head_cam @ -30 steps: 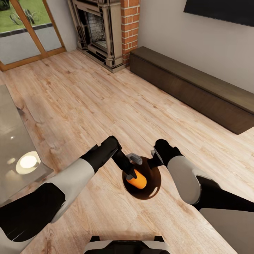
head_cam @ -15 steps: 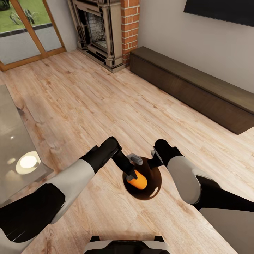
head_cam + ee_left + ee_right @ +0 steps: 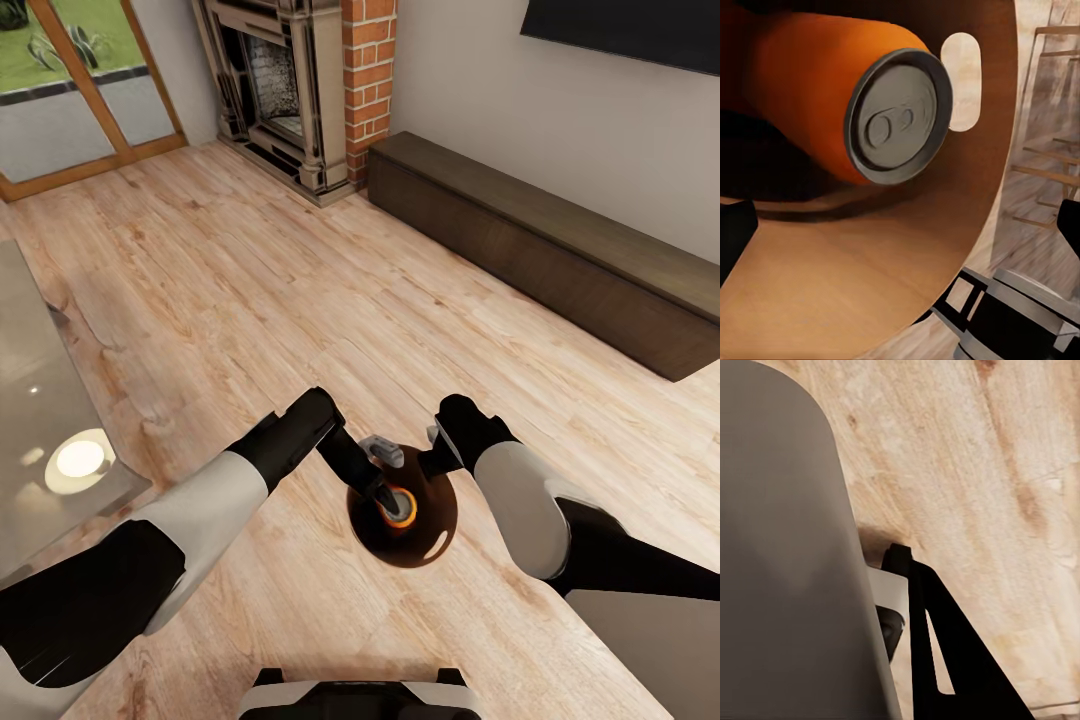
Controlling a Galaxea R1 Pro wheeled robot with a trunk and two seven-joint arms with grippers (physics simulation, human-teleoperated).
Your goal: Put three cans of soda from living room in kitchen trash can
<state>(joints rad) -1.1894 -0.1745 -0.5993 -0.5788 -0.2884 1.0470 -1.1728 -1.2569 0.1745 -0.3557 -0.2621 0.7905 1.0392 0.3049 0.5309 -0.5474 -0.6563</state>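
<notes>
The trash can point(image 3: 425, 525) hangs over the wood floor point(image 3: 300, 290) in front of the robot, held at its right rim by the right pincer point(image 3: 437, 452), which is clenched on the wall; the right wrist view shows the bin's grey outside point(image 3: 787, 585) against one dark finger point(image 3: 922, 645). One soda can point(image 3: 398, 507) sits inside the glossy brown interior, grey end up toward the head camera. The left pincer point(image 3: 378, 490) is at the bin's mouth just beside the can; I cannot tell whether it grips. The left wrist view shows the can point(image 3: 855, 97) lying free against the inner wall. A glass tabletop point(image 3: 40, 400) lies at the left.
</notes>
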